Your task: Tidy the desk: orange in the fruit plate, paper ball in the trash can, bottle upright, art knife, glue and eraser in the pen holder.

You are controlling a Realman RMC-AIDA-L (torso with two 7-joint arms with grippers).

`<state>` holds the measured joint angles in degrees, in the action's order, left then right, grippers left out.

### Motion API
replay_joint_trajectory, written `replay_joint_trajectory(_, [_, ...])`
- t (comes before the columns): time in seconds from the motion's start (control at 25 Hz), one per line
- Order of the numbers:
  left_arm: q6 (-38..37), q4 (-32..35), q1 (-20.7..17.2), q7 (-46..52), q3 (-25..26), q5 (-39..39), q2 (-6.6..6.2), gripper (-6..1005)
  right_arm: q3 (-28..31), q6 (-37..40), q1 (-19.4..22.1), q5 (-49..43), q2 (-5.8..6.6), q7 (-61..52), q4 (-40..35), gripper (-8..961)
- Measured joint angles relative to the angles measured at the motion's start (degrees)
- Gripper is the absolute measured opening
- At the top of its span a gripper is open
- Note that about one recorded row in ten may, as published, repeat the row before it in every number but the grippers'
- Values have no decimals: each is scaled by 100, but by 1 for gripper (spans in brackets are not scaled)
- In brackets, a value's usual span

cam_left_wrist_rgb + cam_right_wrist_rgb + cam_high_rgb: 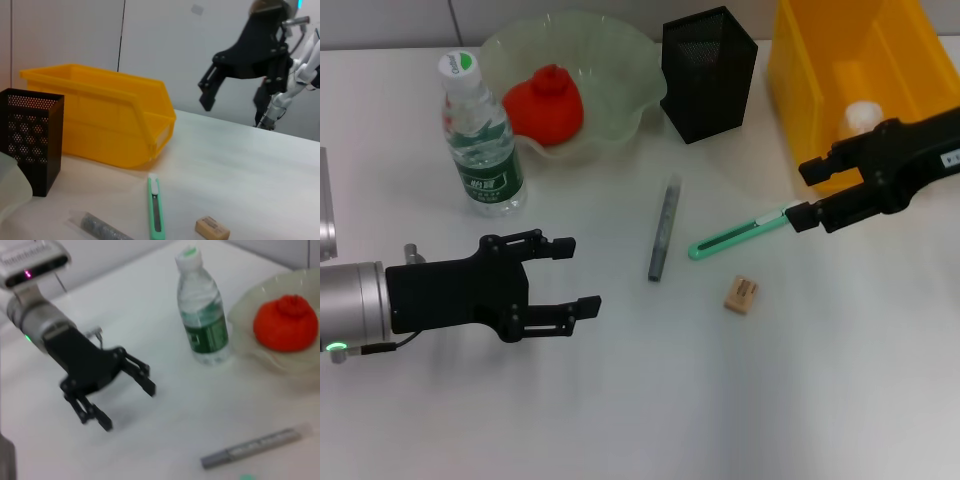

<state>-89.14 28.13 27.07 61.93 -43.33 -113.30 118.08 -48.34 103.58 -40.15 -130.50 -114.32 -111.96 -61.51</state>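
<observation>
The orange [545, 105] lies in the pale green fruit plate [625, 70]. The water bottle [480, 140] stands upright to the left of the plate. The grey glue stick [663, 230], the green art knife [735, 236] and the tan eraser [741, 294] lie on the table in front of the black mesh pen holder [708, 72]. A white paper ball [863, 117] sits in the yellow bin [820, 70]. My right gripper [807, 193] is open, with its fingers high above the table, clear of the knife. My left gripper [565, 275] is open and empty, low over the table left of the glue.
In the left wrist view the yellow bin [100, 120] stands beside the pen holder [30, 135], with the knife [156, 207] and the eraser [212, 227] in front of them. The right wrist view shows the bottle [202, 315] and the left gripper [129, 406].
</observation>
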Motion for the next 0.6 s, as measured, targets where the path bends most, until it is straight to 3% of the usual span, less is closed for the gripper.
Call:
replay_joint_trajectory(0.32, [36, -36, 0, -2, 0, 9, 4, 813, -170, -152, -910, -950, 39, 310, 300, 778])
replay_joint_trajectory(0.6, [145, -55, 41, 13, 17, 31, 5, 813, -797, -810, -1215, -1308, 23, 591, 740, 775])
